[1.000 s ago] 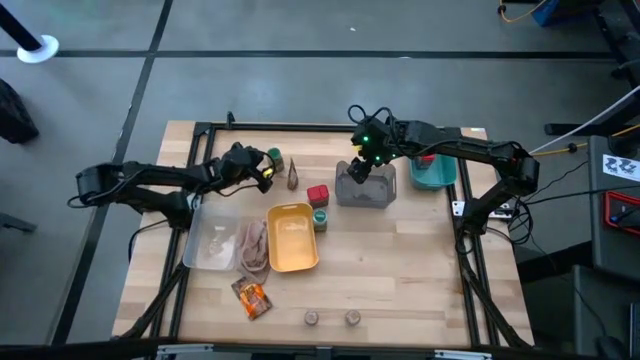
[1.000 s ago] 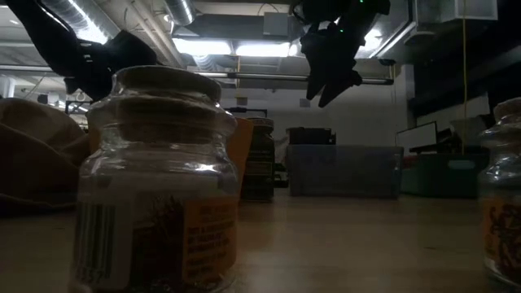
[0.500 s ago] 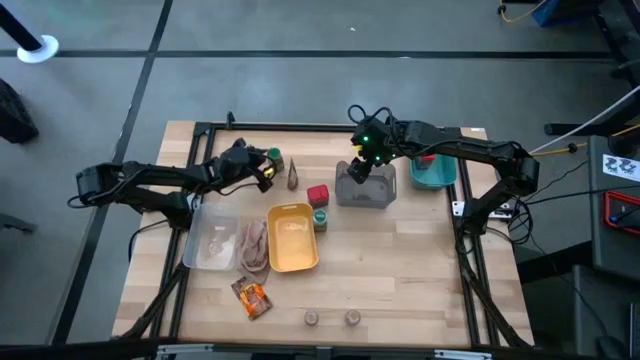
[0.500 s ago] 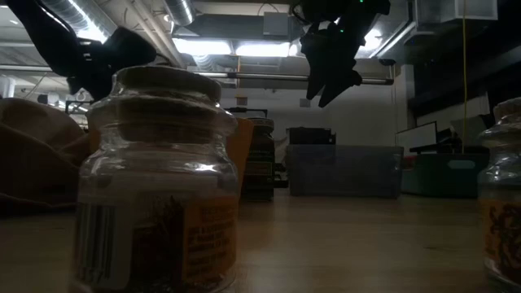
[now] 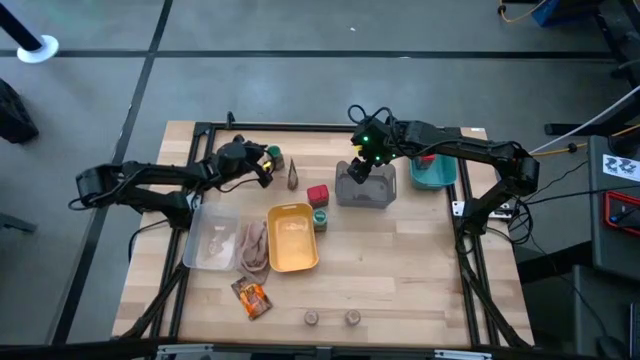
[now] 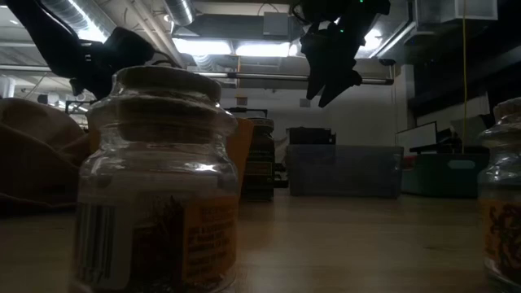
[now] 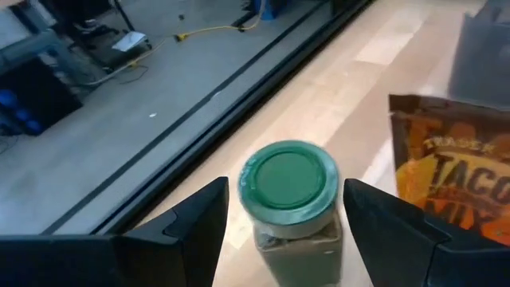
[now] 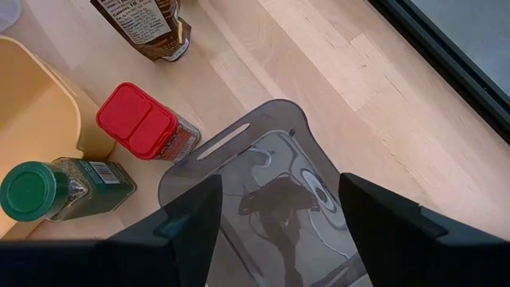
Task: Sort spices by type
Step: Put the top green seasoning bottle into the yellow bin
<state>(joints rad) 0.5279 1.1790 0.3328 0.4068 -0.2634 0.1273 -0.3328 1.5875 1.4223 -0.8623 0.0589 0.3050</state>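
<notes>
Green-lidded jar (image 7: 288,191) — between open left hand (image 7: 283,219) fingers.

Wooden table (image 5: 400,270): yellow tray (image 5: 292,238) central; clear tray (image 5: 211,238) left, grey tray (image 5: 366,188) right-behind, round jars (image 5: 312,318) in front.

A: Where are the arms?
B: Left gripper (image 5: 262,166) beside a green-lidded jar (image 5: 275,160); right gripper (image 5: 357,171) above the grey tray (image 5: 380,194).
A: Front edge?
B: Two round jars (image 5: 312,318), orange-brown sachet (image 5: 251,296).
</notes>
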